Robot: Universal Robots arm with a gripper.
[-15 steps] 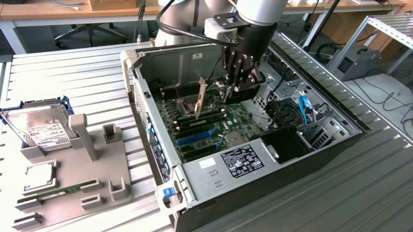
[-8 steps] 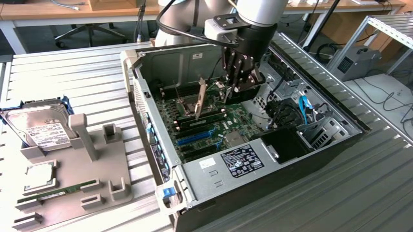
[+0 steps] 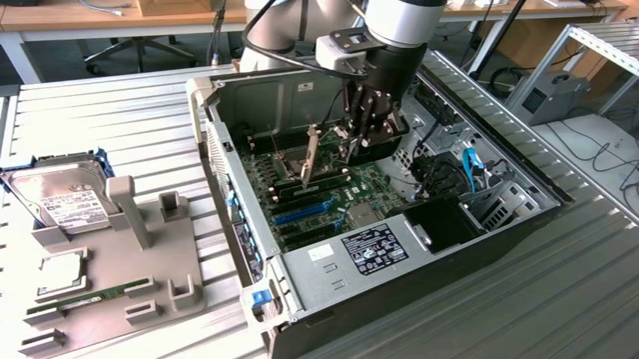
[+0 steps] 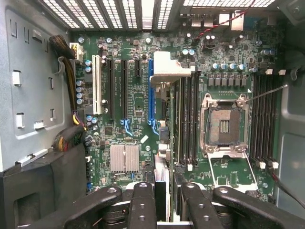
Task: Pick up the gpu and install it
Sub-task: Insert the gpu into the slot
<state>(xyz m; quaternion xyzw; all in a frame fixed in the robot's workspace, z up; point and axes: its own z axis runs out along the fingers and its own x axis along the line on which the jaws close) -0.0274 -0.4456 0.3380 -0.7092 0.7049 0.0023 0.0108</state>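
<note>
My gripper (image 3: 366, 134) is down inside the open computer case (image 3: 519, 217), shut on the gpu (image 3: 391, 139). The card hangs on edge above the green motherboard (image 3: 345, 196), and its silver end bracket (image 3: 310, 155) points down toward the case's rear wall. In the wrist view the gpu (image 4: 186, 119) shows edge-on as a long dark ribbed strip running away from the black fingers (image 4: 143, 205). Its silver bracket (image 4: 166, 64) is at the far end. It hovers just beside a long blue expansion slot (image 4: 151, 90), between that slot and the open CPU socket (image 4: 224, 125).
A grey parts holder (image 3: 150, 254) lies at the exterior view's left, carrying a hard drive (image 3: 62, 200), a CPU (image 3: 60, 269) and a RAM stick (image 3: 92, 295). Inside the case are a cable bundle (image 4: 71, 95), a small heatsink (image 4: 125, 157) and a power supply (image 3: 370, 247).
</note>
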